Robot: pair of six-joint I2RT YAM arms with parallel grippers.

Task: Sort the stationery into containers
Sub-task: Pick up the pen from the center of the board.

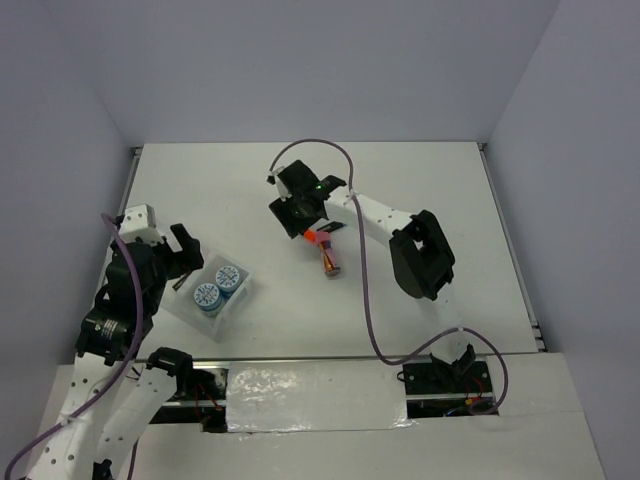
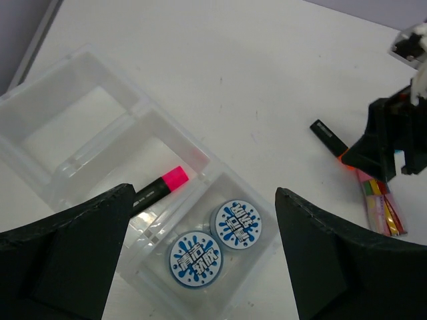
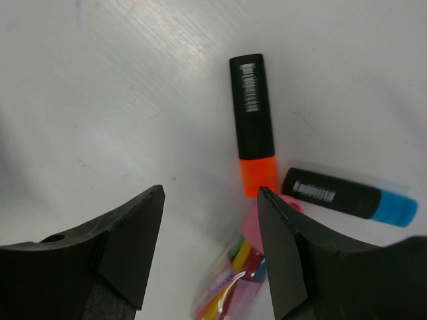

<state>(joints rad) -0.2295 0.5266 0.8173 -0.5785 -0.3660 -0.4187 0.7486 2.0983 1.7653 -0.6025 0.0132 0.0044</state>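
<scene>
Translucent white trays (image 2: 143, 105), three joined, on worktop (image 1: 300, 190): middle holds one pink-capped marker (image 2: 160, 189), end holds two blue patterned rolls (image 2: 238, 224). Loose on worktop: one orange-capped marker (image 3: 254, 127), one blue-capped marker (image 3: 350, 197), one pink-topped bundle of colourful sticks. Left tool (image 2: 203, 200) jaws wide apart above trays; right tool (image 3: 211, 193) jaws apart, clamping nothing.

The left gripper (image 1: 190, 258) hung wide open at near left; the right gripper (image 1: 303, 218), arm outstretched, stood far-centre, jaws apart.
</scene>
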